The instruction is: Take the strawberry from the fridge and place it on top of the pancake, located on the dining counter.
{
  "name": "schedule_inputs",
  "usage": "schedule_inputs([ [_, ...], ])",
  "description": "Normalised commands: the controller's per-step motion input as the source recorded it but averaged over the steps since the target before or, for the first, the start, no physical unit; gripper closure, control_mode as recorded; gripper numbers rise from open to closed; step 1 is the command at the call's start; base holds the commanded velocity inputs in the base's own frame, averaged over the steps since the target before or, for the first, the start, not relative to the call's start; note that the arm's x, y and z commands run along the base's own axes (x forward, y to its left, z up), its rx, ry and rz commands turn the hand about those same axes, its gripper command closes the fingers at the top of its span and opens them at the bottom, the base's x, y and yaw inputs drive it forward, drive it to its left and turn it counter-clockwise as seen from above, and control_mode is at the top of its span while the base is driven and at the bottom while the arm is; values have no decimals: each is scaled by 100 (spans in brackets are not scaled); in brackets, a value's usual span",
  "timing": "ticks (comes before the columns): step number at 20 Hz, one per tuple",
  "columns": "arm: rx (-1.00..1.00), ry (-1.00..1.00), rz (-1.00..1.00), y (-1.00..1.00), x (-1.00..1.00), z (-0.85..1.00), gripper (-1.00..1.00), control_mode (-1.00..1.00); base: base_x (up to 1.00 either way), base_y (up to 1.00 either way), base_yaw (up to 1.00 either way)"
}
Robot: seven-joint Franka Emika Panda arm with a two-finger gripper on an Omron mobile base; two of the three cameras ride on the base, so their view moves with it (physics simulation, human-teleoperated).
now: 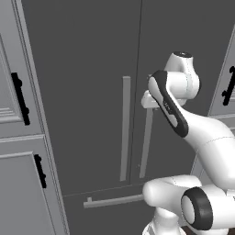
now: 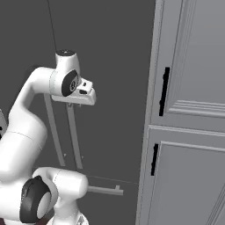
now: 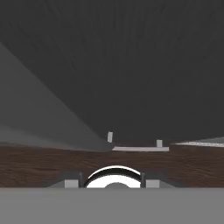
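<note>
Before the base stands the fridge [image 1: 87, 92], both doors shut, so the strawberry is presumably inside, unseen. Its right door's handle [image 1: 146, 142] is a long bar running straight up and down, just beside the left door's. The gripper [image 1: 148, 100] sits at that bar's top; whether its jaws are spread or clamped I cannot tell. To open well, I judge it should close squarely across the bar and pull outward along the door's arc.
</note>
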Motion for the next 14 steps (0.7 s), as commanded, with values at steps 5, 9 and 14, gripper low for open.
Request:
schedule_inputs([
  [5,0,0,0,1,-3,0,-100,100,-12,20,0],
  [9,0,0,0,0,0,0,-100,100,-55,53,1],
  [14,0,0,0,0,0,0,-100,100,-69,20,0],
])
